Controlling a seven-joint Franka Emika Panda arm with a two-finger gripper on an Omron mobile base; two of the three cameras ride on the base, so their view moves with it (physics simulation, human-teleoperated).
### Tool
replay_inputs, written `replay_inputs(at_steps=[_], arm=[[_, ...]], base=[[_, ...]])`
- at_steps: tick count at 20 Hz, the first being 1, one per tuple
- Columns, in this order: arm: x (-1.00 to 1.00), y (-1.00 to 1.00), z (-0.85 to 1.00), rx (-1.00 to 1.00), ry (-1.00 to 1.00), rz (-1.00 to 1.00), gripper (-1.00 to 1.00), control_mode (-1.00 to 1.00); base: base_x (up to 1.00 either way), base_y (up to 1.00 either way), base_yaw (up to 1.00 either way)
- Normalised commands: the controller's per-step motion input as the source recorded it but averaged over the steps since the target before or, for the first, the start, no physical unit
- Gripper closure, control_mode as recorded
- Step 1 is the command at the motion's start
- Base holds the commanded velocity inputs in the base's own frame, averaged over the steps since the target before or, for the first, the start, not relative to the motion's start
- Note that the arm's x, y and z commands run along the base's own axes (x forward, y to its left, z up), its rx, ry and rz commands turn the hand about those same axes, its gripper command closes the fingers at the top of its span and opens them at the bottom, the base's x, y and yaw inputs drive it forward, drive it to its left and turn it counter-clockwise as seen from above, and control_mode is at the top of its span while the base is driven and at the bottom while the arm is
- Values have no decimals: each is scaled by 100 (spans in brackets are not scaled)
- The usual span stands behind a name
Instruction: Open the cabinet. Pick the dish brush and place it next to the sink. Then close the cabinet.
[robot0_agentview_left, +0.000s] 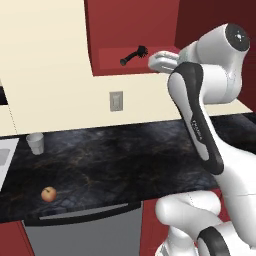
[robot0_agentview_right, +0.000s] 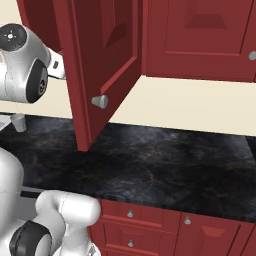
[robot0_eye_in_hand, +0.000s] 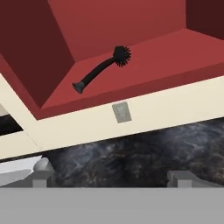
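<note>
A: Dark red raised-panel wall cabinet (robot0_agentview_right: 100, 55) swung fully open, small round grey knob (robot0_agentview_right: 99, 101) out over the black marbled stone counter (robot0_agentview_left: 125, 155). First step looks done.

B: Small black dish brush (robot0_eye_in_hand: 101, 69) with thin curved handle and round bristly head lying flat on the bottom shelf of the cabinet, handle end toward the front lip, head further back. Untouched.

A: White two-finger gripper (robot0_agentview_left: 161, 61) raised level with the shelf, just right of the bristles, not touching. Jaws spread wide, holding nothing.

B: Makes sense: wide open for the approach. In the hand view, grey fingertips (robot0_eye_in_hand: 180, 178) aimed low, at the counter, brush well above centre. Probably needs tilting up or lifting before going in.

A: Thin handle likely the better grab than the bristly head. Lying flat on the shelf, so little room under it for a finger.

B: Risk: door edge and shelf lip close to the wrist on entry.

A: Pale grey-white sink edge (robot0_agentview_left: 6, 155) at far left of the counter, beside a small translucent white cup (robot0_agentview_left: 35, 143). Small orange-red apple (robot0_agentview_left: 48, 194) near the front edge. Drop spot likely near the cup.

B: Grey wall outlet (robot0_agentview_left: 116, 101) on the cream backsplash below the shelf.
</note>
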Motion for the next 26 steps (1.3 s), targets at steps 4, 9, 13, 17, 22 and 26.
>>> replay_inputs(at_steps=[4, 9, 13, 17, 22, 26], arm=[[40, 0, 35, -1, 16, -4, -100, -100], [53, 0, -1, -2, 4, -5, -100, -100], [56, 0, -5, 0, 0, -3, -100, -100], [43, 0, -2, 0, 0, -3, -100, -100], [41, 0, -3, 0, -3, -4, -100, -100], [38, 7, -6, 0, -7, -2, -100, -100]], base=[[0, 0, 0], [0, 0, 0], [0, 0, 0], [0, 0, 0], [0, 0, 0], [0, 0, 0]])
